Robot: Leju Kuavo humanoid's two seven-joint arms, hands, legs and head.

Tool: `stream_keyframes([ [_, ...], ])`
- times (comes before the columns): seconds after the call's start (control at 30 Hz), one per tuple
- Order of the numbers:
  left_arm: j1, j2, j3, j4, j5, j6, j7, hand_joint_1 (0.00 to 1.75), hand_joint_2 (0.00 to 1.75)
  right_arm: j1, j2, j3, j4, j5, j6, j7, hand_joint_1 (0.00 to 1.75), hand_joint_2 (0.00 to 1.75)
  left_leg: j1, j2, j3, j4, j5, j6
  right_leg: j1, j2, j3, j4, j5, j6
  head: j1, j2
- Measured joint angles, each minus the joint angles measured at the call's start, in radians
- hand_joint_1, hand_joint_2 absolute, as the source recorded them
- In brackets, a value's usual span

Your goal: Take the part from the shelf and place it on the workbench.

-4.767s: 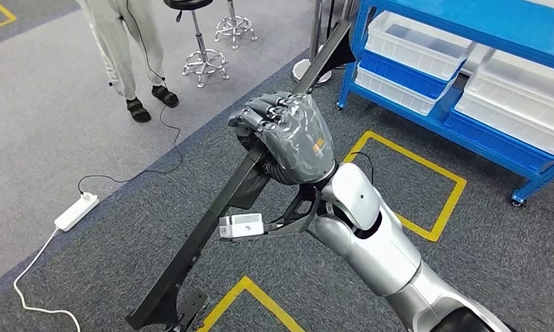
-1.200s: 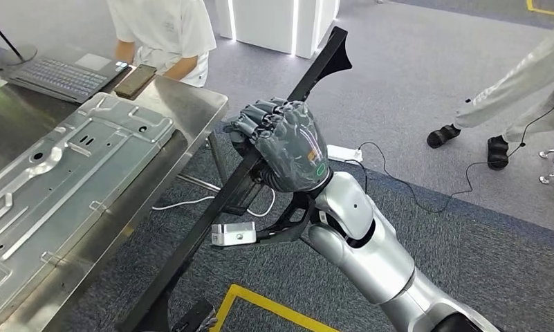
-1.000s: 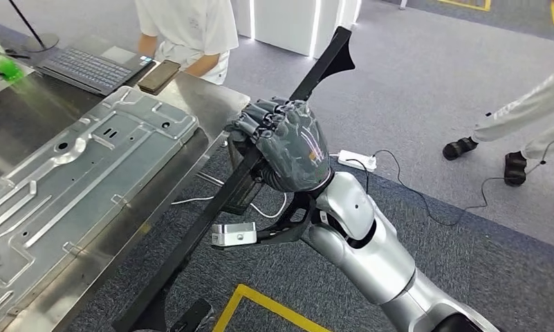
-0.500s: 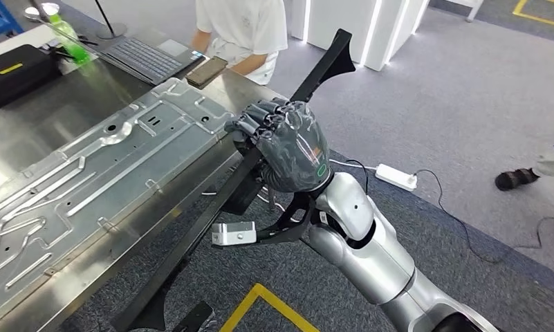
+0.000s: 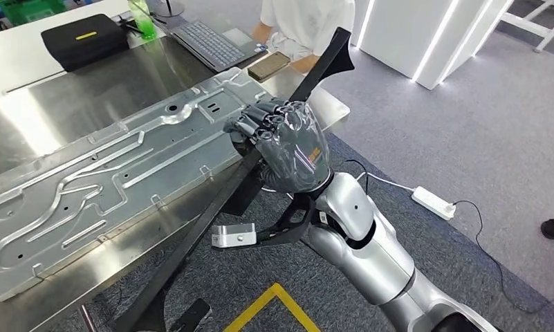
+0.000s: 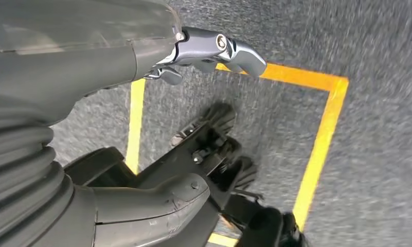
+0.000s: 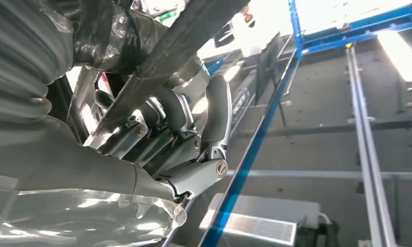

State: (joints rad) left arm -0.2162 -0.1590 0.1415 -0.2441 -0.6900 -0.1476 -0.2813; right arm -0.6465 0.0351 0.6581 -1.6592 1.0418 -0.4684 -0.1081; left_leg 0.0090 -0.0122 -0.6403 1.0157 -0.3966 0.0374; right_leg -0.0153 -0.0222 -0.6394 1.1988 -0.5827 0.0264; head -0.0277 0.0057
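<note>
right hand (image 5: 288, 149) clamped on long black part (image 5: 211, 221), tilted beside workbench (image 5: 66, 97) edge; left hand (image 6: 142, 62) hanging over carpet, fingers apart, holding nothing

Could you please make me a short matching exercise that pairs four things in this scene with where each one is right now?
Things:
1. long black part
2. phone
3. power strip
4. stamped metal panel

Places:
A. on the grey floor, to the robot's right
B. lying flat on the workbench
C. gripped in the right hand
D. near the workbench's far corner, beside the laptop

Pairs: 1-C, 2-D, 3-A, 4-B
</note>
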Motion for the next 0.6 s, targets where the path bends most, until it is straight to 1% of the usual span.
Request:
stream_keyframes([
  [0.03,0.0,0.0,0.0,0.0,0.0,0.0,0.0,0.0,1.75,0.002,-0.001,0.0,0.0,0.0,0.0,0.0,1.75,1.75,-0.001,-0.012,0.0,0.0,0.0,0.003,0.001,0.012,-0.036,0.063,-0.02,-0.001,0.0,0.0],
  [0.07,0.0,0.0,0.0,0.0,0.0,0.0,0.0,0.0,1.75,0.005,-0.002,0.0,0.0,0.0,0.0,0.001,1.75,1.75,-0.003,-0.026,0.0,0.001,-0.001,0.004,0.002,0.018,-0.063,0.102,-0.024,-0.002,0.0,0.0],
  [0.1,0.001,0.0,0.0,0.0,0.0,0.0,0.0,0.0,1.75,0.006,-0.003,0.0,0.0,0.0,0.0,0.001,1.75,1.75,-0.005,-0.041,0.001,0.002,-0.001,0.005,0.003,0.021,-0.074,0.108,-0.008,-0.004,0.0,0.0],
  [0.13,0.002,0.0,0.0,0.0,0.0,0.0,0.0,0.0,1.75,0.007,-0.004,0.0,0.0,0.0,0.0,0.001,1.75,1.75,-0.006,-0.055,0.002,0.003,-0.001,0.005,0.003,0.025,-0.066,0.075,0.024,-0.006,0.0,0.0],
  [0.17,0.002,0.0,0.0,0.0,0.0,0.0,0.0,0.0,1.75,0.007,-0.004,0.0,0.0,0.0,0.0,0.001,1.75,1.75,-0.006,-0.069,0.003,0.004,-0.002,0.004,0.003,0.037,-0.045,0.015,0.067,-0.01,0.0,0.0],
  [0.2,0.001,0.0,0.0,0.0,0.0,0.0,0.0,0.0,1.75,0.006,-0.004,0.0,0.0,0.0,0.0,0.001,1.75,1.75,-0.007,-0.083,0.003,0.006,-0.003,0.003,0.002,0.063,-0.02,-0.049,0.101,-0.016,0.0,0.0],
  [0.23,0.0,-0.001,0.0,0.0,0.0,0.0,0.0,0.0,1.75,0.005,-0.004,-0.001,-0.001,0.0,0.0,0.001,1.75,1.75,-0.007,-0.095,0.0,0.009,-0.004,0.0,0.0,0.087,0.001,-0.103,0.123,-0.019,0.0,0.0],
  [0.27,-0.001,-0.001,0.0,0.0,0.0,0.0,-0.001,0.0,1.75,0.005,-0.004,-0.001,-0.001,0.0,0.0,0.001,1.75,1.75,-0.006,-0.106,-0.003,0.012,-0.003,-0.004,0.0,0.106,0.015,-0.138,0.133,-0.021,0.0,0.0],
  [0.3,-0.001,-0.001,0.0,0.0,0.0,0.0,-0.001,0.0,1.75,0.005,-0.004,-0.001,-0.002,0.0,0.0,0.001,1.75,1.75,-0.004,-0.117,-0.007,0.012,-0.003,-0.01,0.001,0.114,0.02,-0.151,0.131,-0.022,0.0,0.0],
  [0.33,0.0,-0.001,0.0,0.0,0.0,0.0,-0.001,0.0,1.75,0.004,-0.004,-0.001,-0.002,0.0,0.0,0.001,1.75,1.75,-0.001,-0.128,-0.01,0.011,-0.001,-0.017,0.003,0.105,0.023,-0.157,0.13,-0.024,0.0,0.0],
  [0.37,0.002,-0.001,0.0,0.0,0.0,0.0,-0.001,0.0,1.75,0.004,-0.003,-0.001,-0.002,0.0,0.0,0.002,1.75,1.75,0.001,-0.13,-0.012,0.011,-0.001,-0.023,0.002,0.092,0.028,-0.162,0.132,-0.027,0.0,0.0],
  [0.4,0.003,0.0,0.0,0.0,0.0,0.001,-0.001,0.0,1.75,0.003,-0.003,-0.001,-0.003,0.0,0.0,0.002,1.75,1.75,0.0,-0.116,-0.016,0.02,-0.007,-0.028,0.001,0.078,0.035,-0.169,0.134,-0.032,-0.001,0.0],
  [0.43,0.003,0.0,0.0,0.0,0.0,0.003,-0.001,0.0,1.75,0.002,-0.002,-0.001,-0.003,0.0,0.0,0.002,1.75,1.75,-0.002,-0.091,-0.027,0.045,-0.023,-0.033,-0.001,0.064,0.042,-0.177,0.136,-0.037,-0.001,0.0],
  [0.47,0.002,0.0,0.0,0.0,0.0,0.005,-0.002,0.0,1.75,0.001,-0.002,-0.002,-0.003,0.0,0.0,0.002,1.75,1.75,-0.003,-0.058,-0.049,0.091,-0.048,-0.036,-0.002,0.048,0.048,-0.182,0.137,-0.041,-0.002,0.0],
  [0.5,0.0,0.0,0.0,0.0,0.0,0.007,-0.002,0.0,1.75,0.001,-0.002,-0.002,-0.003,0.0,0.0,0.002,1.75,1.75,-0.002,-0.029,-0.078,0.151,-0.077,-0.04,0.001,0.033,0.051,-0.184,0.135,-0.044,-0.002,0.0],
  [0.53,0.0,0.0,0.0,0.0,0.0,0.009,-0.002,0.0,1.75,0.001,-0.002,-0.002,-0.003,0.0,0.0,0.002,1.75,1.75,0.001,-0.013,-0.11,0.213,-0.102,-0.044,0.002,0.017,0.053,-0.183,0.133,-0.047,-0.002,0.0],
  [0.57,0.0,0.0,0.0,0.0,0.0,0.012,-0.003,0.0,1.75,0.003,-0.002,-0.002,-0.002,0.0,0.0,0.002,1.75,1.75,0.004,-0.005,-0.133,0.257,-0.114,-0.049,0.003,0.001,0.054,-0.182,0.13,-0.047,-0.002,0.0],
  [0.6,0.002,0.0,0.0,0.0,0.0,0.013,-0.003,0.0,1.75,0.005,-0.002,-0.003,-0.002,0.0,-0.001,0.002,1.75,1.75,0.008,0.0,-0.139,0.268,-0.109,-0.053,0.003,-0.014,0.054,-0.18,0.127,-0.046,-0.002,0.0],
])
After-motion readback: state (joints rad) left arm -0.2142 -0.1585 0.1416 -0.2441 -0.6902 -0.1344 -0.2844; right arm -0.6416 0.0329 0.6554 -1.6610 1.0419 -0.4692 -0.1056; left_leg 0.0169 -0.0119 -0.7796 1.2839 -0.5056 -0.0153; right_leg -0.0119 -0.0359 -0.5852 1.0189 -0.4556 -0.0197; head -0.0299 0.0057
